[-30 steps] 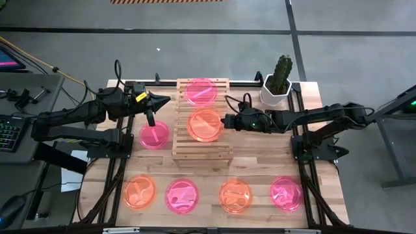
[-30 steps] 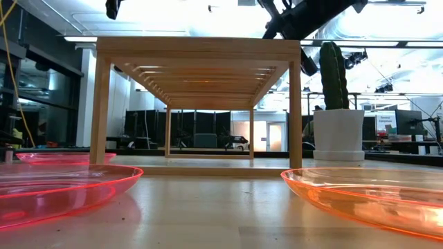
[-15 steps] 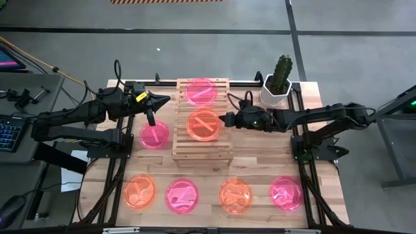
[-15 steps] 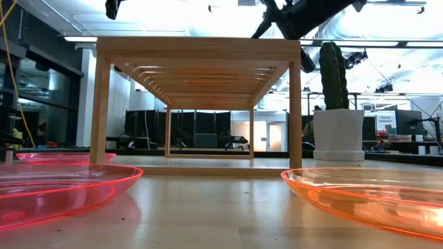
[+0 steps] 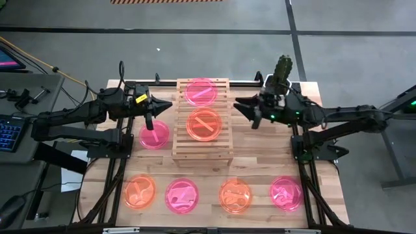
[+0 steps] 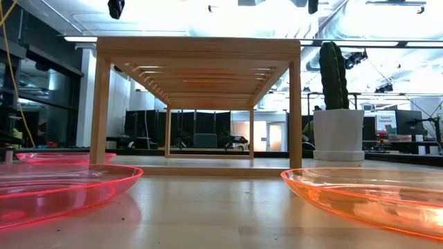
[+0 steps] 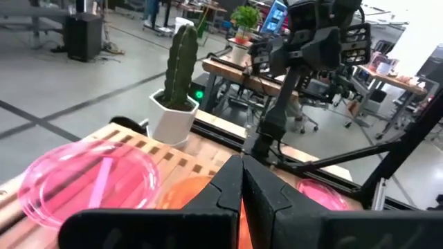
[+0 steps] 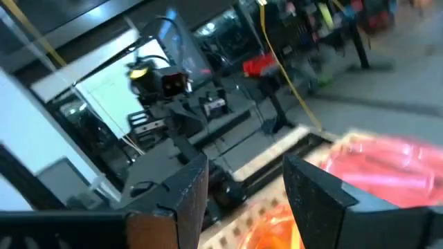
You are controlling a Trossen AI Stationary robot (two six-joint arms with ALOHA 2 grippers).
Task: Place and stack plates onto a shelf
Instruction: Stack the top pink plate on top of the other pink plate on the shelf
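The light-wood slatted shelf (image 5: 201, 140) stands mid-table. A pink plate (image 5: 201, 91) lies flat on the far end of its top. An orange plate (image 5: 205, 124) lies flat on its middle. Another pink plate (image 5: 155, 135) rests on the table left of the shelf. Several orange and pink plates lie in a row near the front edge (image 5: 181, 195). My right gripper (image 5: 246, 110) hovers open, right of the shelf, near the cactus, holding nothing. My left gripper (image 5: 162, 104) is shut and empty, above the table at the shelf's left, pointing toward it.
A cactus in a white pot (image 5: 278, 83) stands at the far right corner, close behind my right gripper. In the low view, a pink plate (image 6: 62, 187) and an orange plate (image 6: 374, 200) fill the foreground before the shelf's legs (image 6: 101, 111). Bare wood lies between the shelf and the front row.
My right gripper has opened and let go of the orange plate's right rim. It then drew back toward the table's right edge and a little toward the far edge. The orange plate has settled flat on the shelf's middle and stays there.
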